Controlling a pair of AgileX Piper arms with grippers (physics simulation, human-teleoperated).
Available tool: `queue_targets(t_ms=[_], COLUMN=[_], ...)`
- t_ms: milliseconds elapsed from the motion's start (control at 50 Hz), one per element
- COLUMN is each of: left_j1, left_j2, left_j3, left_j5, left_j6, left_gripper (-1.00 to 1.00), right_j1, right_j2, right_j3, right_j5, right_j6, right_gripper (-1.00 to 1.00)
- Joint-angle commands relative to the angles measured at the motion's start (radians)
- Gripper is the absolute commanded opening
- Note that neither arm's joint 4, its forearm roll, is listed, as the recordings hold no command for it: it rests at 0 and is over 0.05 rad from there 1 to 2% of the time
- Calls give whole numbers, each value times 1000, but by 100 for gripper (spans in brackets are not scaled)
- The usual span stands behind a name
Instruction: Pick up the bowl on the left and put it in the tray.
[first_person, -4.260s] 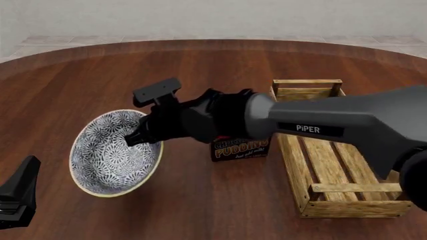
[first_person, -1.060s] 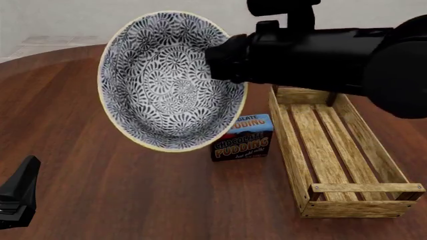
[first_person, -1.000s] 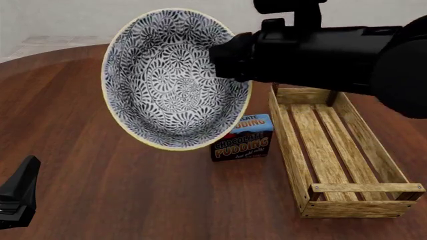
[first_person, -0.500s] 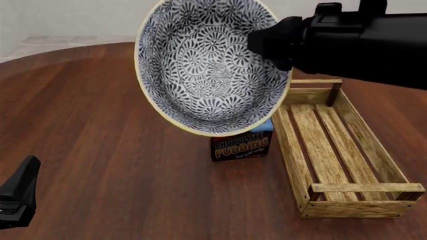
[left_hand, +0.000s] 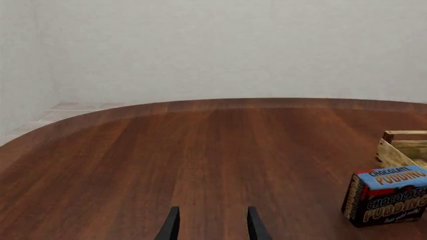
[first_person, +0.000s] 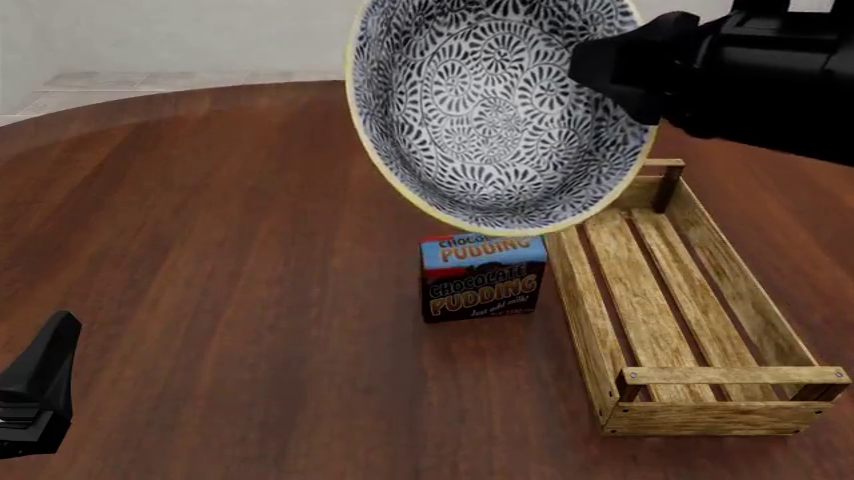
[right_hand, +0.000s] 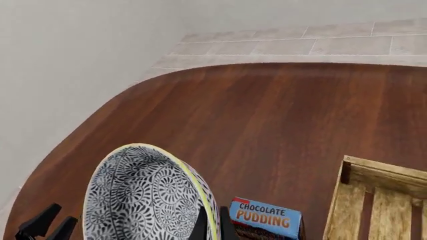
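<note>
**Aloft: bowl hanging over the pudding box and the crate's left wall**

Now, starting at the far left of the front view, the left pincer (first_person: 34, 395) is sitting low at about eight o'clock, well apart from everything else; its wrist view is showing two dark fingers (left_hand: 171, 227) standing somewhat apart with nothing between them and bare desk (first_person: 227, 250) ahead.

Moving toward the centre, the chocolate pudding box (first_person: 483, 276) is standing upright on the desk, just beside the tray's left wall.

Above it, at roughly twelve o'clock, the bowl (first_person: 494, 110) is hanging in the air, tipped steeply so its patterned inside is facing the camera. The right pincer (right_hand: 212, 225) is pinching the rim, one finger inside and one outside, narrow on the ceramic wall.

At three to four o'clock the tray (first_person: 781, 340) is lying lengthwise, its slatted floor holding nothing.

As a judgement, the carry is well along but the bowl appears to be over the box and the tray's left wall, not yet over the slats. The grip is on one thin edge of a heavy, tilted bowl, so it could pivot or slip out during a quick swing. Lowering too soon could land it on the pudding box or catch the crate's wall or corner post (first_person: 666, 185); releasing it tilted could let it roll or tip over.
</note>
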Motion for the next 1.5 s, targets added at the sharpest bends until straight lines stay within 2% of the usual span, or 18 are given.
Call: queue_targets(t_ms=[20,360,380,400,600,640,660,860,960,1200,1380,1400,1460,1480,1500], left_j1=[0,0,0,0,0,0,0,0,0,0,0,0,0,0,0], left_j2=[0,0,0,0,0,0,0,0,0,0,0,0,0,0,0], left_j3=[0,0,0,0,0,0,0,0,0,0,0,0,0,0,0], left_j5=[0,0,0,0,0,0,0,0,0,0,0,0,0,0,0], left_j6=[0,0,0,0,0,0,0,0,0,0,0,0,0,0,0], left_gripper=[100,100,100,100,100,100,100,100,100,100,100,100,100,100,100], right_j1=[-51,-162,-179,-172,-220,-239,-281,-296,-355,-386,-456,-450,-472,-460,-485], right_j2=[-49,-106,-117,-114,-122,-126,-129,-145,-156,-149,-137,-127,-132,-124,-127], right_j3=[26,89,104,100,149,157,160,181,184,209,224,232,231,249,258], right_j5=[-6,-6,-14,-12,-35,-37,-32,-46,-41,-58,-71,-76,-78,-89,-96], right_j6=[32,99,125,108,145,154,153,177,193,248,272,291,283,310,307], right_gripper=[-100,-100,-100,-100,-100,-100,-100,-100,-100,-100,-100,-100,-100,-100,-100])
